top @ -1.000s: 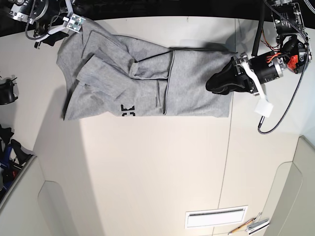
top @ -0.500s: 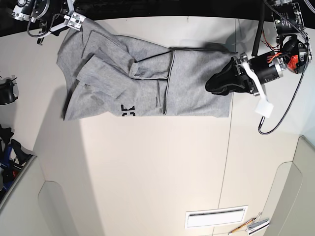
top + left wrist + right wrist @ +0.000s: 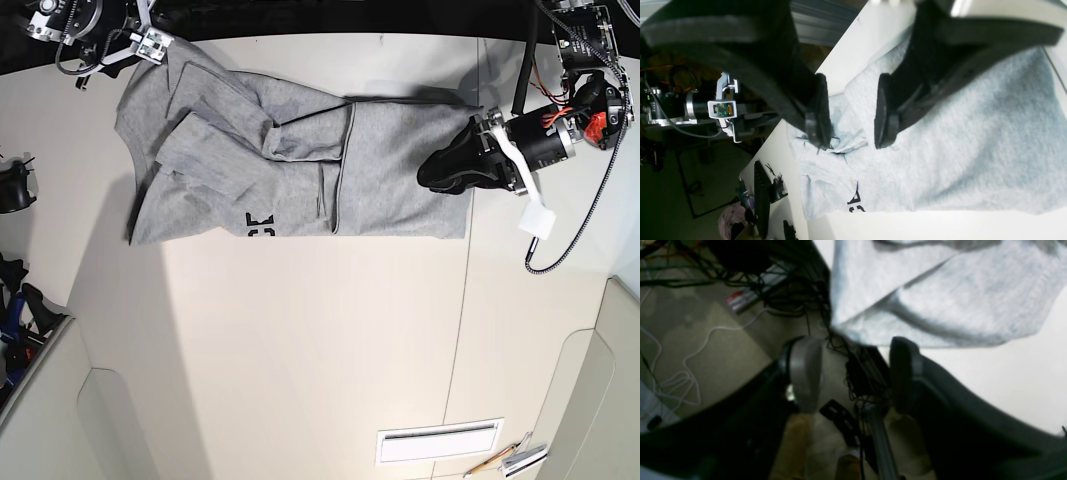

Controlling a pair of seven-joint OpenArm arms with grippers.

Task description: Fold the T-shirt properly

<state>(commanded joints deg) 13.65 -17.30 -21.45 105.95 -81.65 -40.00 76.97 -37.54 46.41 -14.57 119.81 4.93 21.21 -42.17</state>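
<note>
Left wrist view shows our left fingers (image 3: 885,110) parted, empty, over the T-shirt (image 3: 940,160), which lies crumpled at the counter's (image 3: 320,350) twelve o'clock edge. Our right fingers (image 3: 903,373) gape, empty; their view is blurred.

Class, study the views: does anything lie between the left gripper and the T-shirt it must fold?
Nothing visible does. The left gripper is open directly over the T-shirt, with grey fabric showing between and under its fingertips.
</note>
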